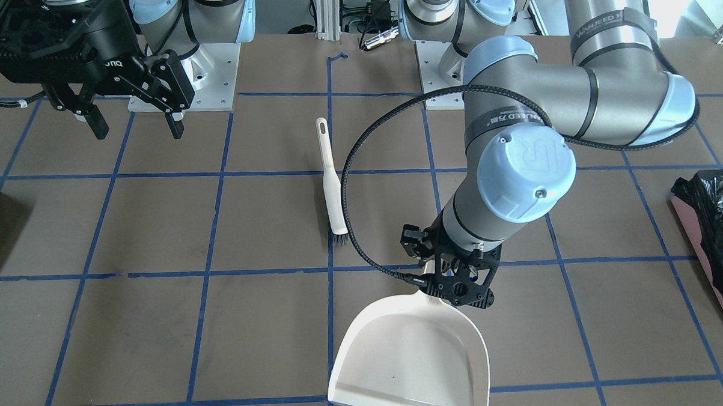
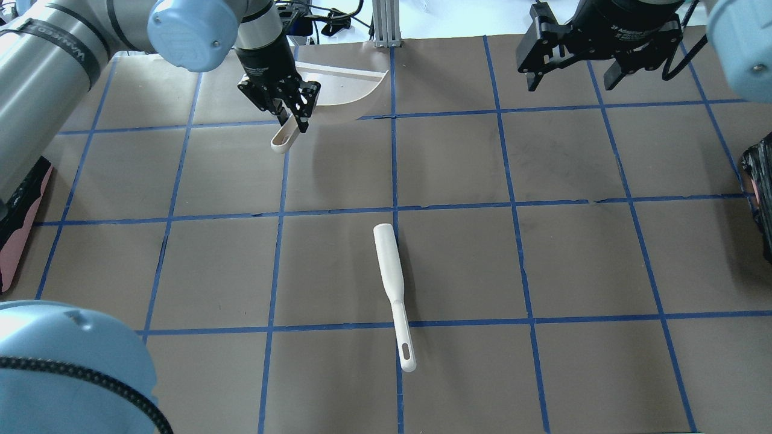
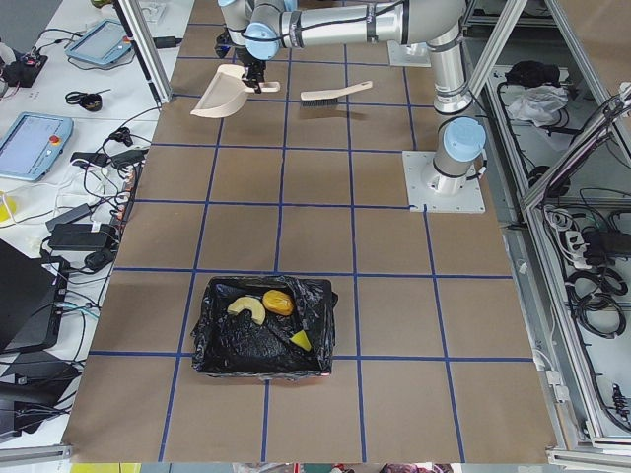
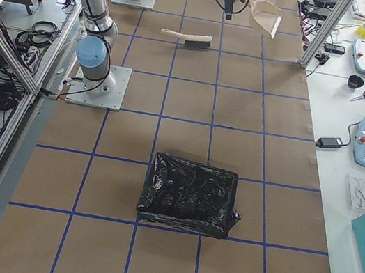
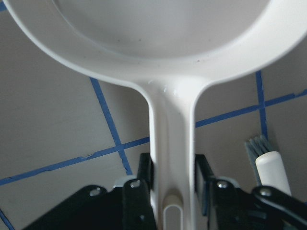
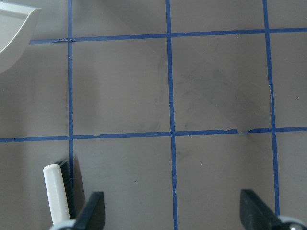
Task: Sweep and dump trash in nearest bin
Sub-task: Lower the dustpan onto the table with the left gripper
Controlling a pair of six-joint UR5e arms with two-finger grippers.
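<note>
My left gripper [image 1: 454,278] is shut on the handle of a cream dustpan [image 1: 409,351], also in the overhead view [image 2: 344,96]. The wrist view shows the jaws clamped on both sides of the handle [image 5: 172,143], and the pan looks empty. The trash [image 3: 266,307] lies inside the bin [image 3: 212,345], which is lined with a black bag at the table's left end: a pale curved piece, an orange-brown lump and a yellow wedge. That bin's pink side shows in the front view [image 1: 709,263]. My right gripper [image 2: 572,83] is open and empty above the table, as the right wrist view [image 6: 175,215] also shows.
A white hand brush [image 2: 392,283] lies flat near the table's middle, bristles toward the far side; it also shows in the front view [image 1: 332,180]. A second black-bagged bin [image 4: 190,194] stands at the table's right end. Blue tape marks a grid on the brown table.
</note>
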